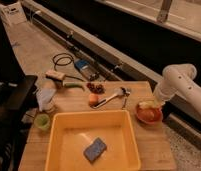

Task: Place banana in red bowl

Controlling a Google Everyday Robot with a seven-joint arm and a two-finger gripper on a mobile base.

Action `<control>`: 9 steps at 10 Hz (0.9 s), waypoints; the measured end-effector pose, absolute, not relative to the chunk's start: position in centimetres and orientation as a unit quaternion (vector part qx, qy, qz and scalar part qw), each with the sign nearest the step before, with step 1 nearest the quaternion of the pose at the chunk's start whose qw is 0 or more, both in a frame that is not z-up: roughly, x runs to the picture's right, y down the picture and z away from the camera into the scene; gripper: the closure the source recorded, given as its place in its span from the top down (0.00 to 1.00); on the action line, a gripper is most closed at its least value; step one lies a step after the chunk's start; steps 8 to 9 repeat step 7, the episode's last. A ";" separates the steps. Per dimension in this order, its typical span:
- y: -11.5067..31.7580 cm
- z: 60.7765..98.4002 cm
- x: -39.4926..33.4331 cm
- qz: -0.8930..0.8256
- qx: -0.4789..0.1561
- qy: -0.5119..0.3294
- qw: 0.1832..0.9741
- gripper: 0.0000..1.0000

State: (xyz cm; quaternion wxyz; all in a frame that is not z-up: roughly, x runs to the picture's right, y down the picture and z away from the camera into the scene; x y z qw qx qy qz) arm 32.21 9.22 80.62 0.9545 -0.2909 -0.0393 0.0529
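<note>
The red bowl (148,115) stands near the right edge of the wooden table (74,106). A pale yellow shape that looks like the banana (145,105) lies across the bowl's far rim, partly inside it. My white arm comes in from the right, and its gripper (157,100) hangs just above and to the right of the bowl, close to the banana's end. I cannot make out whether the gripper touches the banana.
A big yellow tub (94,131) holding a blue sponge (95,149) fills the table's front. Behind it lie an orange fruit (93,99), a metal utensil (113,96), a green vegetable (73,85), a brush (55,76) and a green cup (42,121).
</note>
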 end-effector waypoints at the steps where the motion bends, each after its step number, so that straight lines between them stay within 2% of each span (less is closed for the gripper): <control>1: 10.0 80.8 31.9 0.056 -0.302 -0.045 0.951 0.78; 4: 11.2 80.5 31.6 0.065 -0.322 -0.050 0.943 0.78; 9: 10.6 79.7 31.8 0.066 -0.313 -0.046 0.946 0.78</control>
